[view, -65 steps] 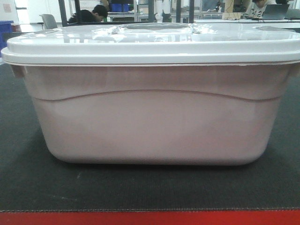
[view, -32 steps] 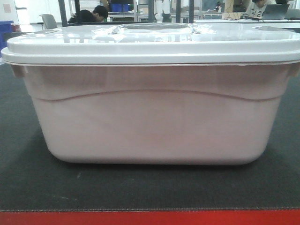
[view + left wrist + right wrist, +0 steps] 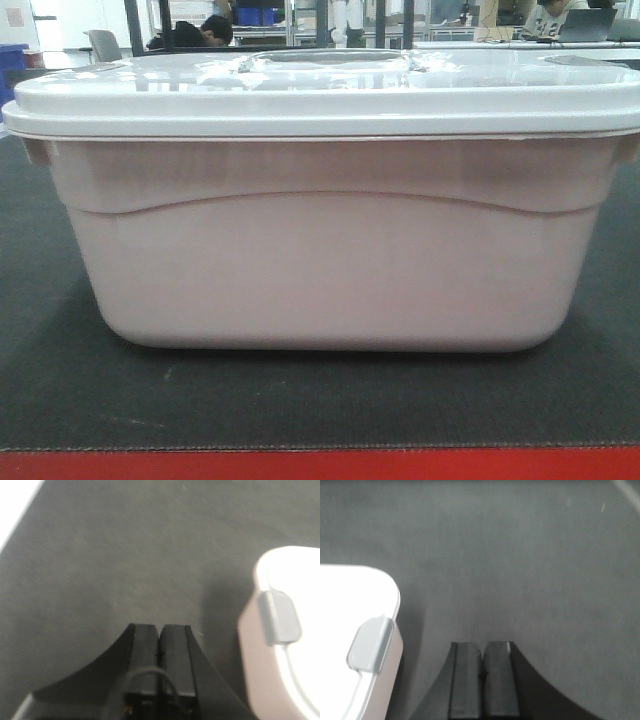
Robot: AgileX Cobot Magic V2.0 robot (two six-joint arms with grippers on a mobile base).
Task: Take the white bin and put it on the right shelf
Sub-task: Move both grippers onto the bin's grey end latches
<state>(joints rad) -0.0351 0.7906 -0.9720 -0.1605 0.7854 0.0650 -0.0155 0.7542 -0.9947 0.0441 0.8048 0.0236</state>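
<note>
The white bin fills the front view, sitting lidded on a dark mat. Its left end with a grey latch shows at the right of the left wrist view, and its right end at the left of the right wrist view. My left gripper hangs over the mat a short way left of the bin, shut with nothing in it. My right gripper hangs over the mat just right of the bin, also shut and empty. Neither touches the bin. The right shelf is out of view.
The dark mat lies on a table with a red front edge. Behind the bin are people seated at desks, blue crates and black posts.
The bin and mat look unchanged. Only the seated person in the background has shifted slightly.
</note>
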